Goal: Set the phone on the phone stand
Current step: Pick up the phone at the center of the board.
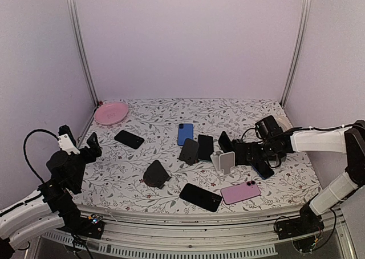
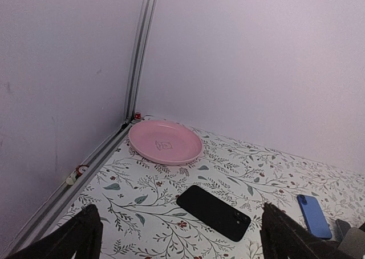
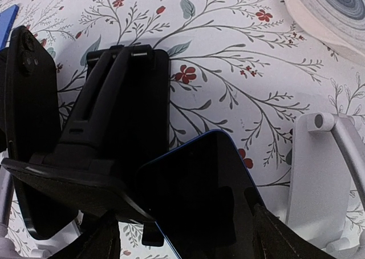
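Though near stand (image 3: pixel 313 179) — phone (image 3: pixel 194 185) (blue-edged) lengthwise along tool (image 3: pixel 188 234).

A pink plate (image 1: pixel 111 112) rests on floral cloth (image 1: pixel 239 113).

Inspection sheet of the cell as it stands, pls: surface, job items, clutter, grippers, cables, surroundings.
Surface: floral cloth over the table, lying flat.
Job's things: blue-edged phone between the right gripper's fingers, screen dark; white stand bare, close beside it.
Clutter: pink plate in the far left corner; pink phone, blue phone, black phone and others; black stand.
Grippers: left gripper open, nothing in it; right gripper astride the phone, grip unclear.
Cables: black loop at the left arm.
Surroundings: plain walls, metal posts.
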### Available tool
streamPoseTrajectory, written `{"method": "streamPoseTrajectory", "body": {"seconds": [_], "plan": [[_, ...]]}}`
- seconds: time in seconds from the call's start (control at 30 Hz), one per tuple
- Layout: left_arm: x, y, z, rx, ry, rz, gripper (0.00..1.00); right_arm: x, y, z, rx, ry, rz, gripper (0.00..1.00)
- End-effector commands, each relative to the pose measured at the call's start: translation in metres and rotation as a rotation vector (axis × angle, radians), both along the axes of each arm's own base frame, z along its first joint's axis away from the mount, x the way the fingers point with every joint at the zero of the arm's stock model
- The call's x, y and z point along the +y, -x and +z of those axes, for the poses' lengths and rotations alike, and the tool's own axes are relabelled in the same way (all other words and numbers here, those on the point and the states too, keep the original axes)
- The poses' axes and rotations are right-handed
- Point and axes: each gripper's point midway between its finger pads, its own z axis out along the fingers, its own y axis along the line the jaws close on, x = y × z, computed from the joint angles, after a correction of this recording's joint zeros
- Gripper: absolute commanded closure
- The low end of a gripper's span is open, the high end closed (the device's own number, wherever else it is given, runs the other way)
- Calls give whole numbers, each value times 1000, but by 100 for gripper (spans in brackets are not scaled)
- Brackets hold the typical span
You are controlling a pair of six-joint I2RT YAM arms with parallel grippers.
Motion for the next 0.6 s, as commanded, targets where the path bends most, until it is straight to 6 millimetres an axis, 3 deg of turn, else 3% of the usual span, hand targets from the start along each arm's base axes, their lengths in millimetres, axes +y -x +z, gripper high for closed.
{"method": "streamPoseTrajectory", "body": {"seconds": [0.0, 0.27, 0.57], "plan": [[4, 1, -4, 4, 4, 12, 3, 2, -7, -12, 3, -26, -4, 19], [3, 0, -4, 5, 4, 10, 3, -7, -8, -30, 36, -40, -20, 7], [4, 0, -5, 7, 3, 12, 3, -5, -4, -46, 83, -92, -27, 3]]}}
